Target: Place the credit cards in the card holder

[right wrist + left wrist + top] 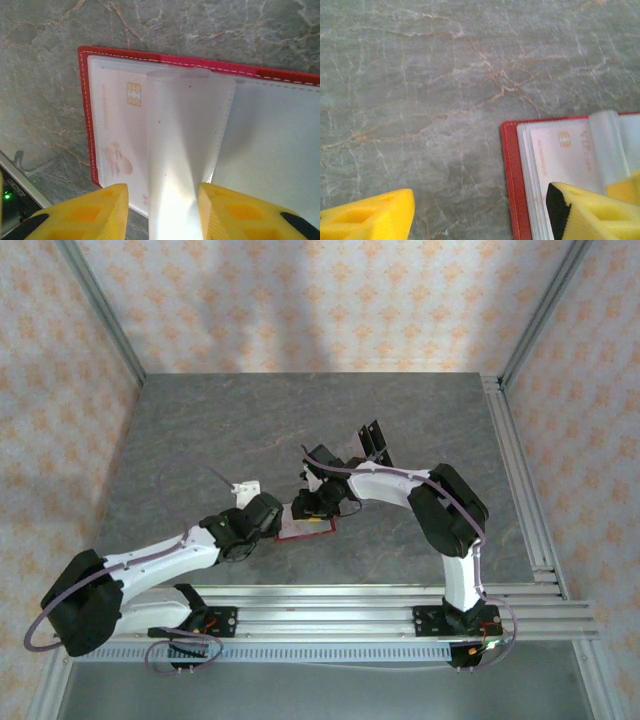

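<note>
With a clear plastic sleeve (182, 150) of the open red card holder (200, 65) between parted yellow fingers (107, 210), the right gripper (322, 502) hangs over the middle of the grey counter (200, 430). A pale card (120, 130) with a gold chip sits in the left pocket. The left gripper (262, 517) has its fingers (370, 217) spread wide, one hanging above the holder's edge. Dark cards (373, 443) lie farther back.

You see a matt grey stone-look table (445, 100) veined in pale orange. The card holder (120, 54) looks like red leather with white stitching, its inner sleeves (185, 135) clear glossy plastic over a smooth pale card (565, 150) with a gold chip.
</note>
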You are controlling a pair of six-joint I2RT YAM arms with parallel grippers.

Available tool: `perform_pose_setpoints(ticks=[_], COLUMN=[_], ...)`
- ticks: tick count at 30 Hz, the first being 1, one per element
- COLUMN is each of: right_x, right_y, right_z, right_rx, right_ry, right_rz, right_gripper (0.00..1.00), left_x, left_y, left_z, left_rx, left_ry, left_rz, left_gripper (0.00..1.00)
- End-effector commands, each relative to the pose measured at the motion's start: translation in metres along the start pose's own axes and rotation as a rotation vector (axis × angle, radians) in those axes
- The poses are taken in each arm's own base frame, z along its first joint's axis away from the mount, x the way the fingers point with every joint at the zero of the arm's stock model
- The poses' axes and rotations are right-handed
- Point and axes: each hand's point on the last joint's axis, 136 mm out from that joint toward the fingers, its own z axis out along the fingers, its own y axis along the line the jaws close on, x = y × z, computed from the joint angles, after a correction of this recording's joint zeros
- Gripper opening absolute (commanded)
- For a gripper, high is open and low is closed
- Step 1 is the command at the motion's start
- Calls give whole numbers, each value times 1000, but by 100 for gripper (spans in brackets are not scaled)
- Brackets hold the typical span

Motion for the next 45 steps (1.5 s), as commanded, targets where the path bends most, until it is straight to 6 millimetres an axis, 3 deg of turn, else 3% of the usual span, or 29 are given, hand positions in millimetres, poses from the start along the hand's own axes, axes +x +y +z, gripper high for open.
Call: perform_pose_setpoints(ticks=[1, 8, 20, 32, 45], right_x=[-10, -9, -10, -10, -11], right_y=[12, 11, 14, 14, 17], right_z=[1, 4, 6, 7, 7], right_rx=[-25, -22, -31, -33, -42], right_ry=[-25, -25, -23, -19, -16], right_rz=[-2, 4, 2, 1, -3], right_gripper=[41, 41, 41, 41, 41], left_x=[17, 41, 57, 53, 42], left_y=[-2, -23, -48, -61, -62], left_z=[-5, -6, 3, 15, 9], left_rx=[44, 152, 204, 175, 169], left_ry=[33, 36, 30, -2, -81], left_rz=[65, 125, 188, 190, 138], left_gripper=[71, 71, 71, 71, 71])
